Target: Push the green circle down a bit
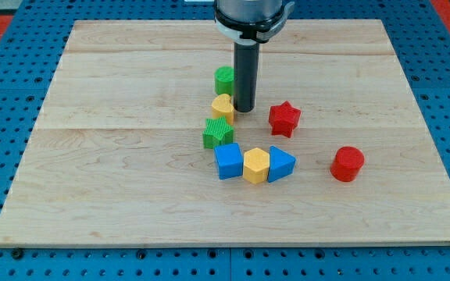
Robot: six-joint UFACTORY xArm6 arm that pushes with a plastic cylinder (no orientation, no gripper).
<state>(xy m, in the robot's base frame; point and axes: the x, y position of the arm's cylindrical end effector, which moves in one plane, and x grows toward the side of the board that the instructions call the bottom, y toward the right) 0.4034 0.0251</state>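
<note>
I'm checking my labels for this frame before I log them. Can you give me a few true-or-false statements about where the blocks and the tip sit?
1. My tip sits just to the view's right of the yellow heart. True.
2. The green circle lies at the view's bottom edge of the board. False: it is in the upper middle, just above the yellow heart.
3. The yellow hexagon sits between the blue cube and the blue triangle. True.
4. The red cylinder touches the red star. False: they are clearly apart.
5. The green star is left of the blue cube. False: it is above it.
</note>
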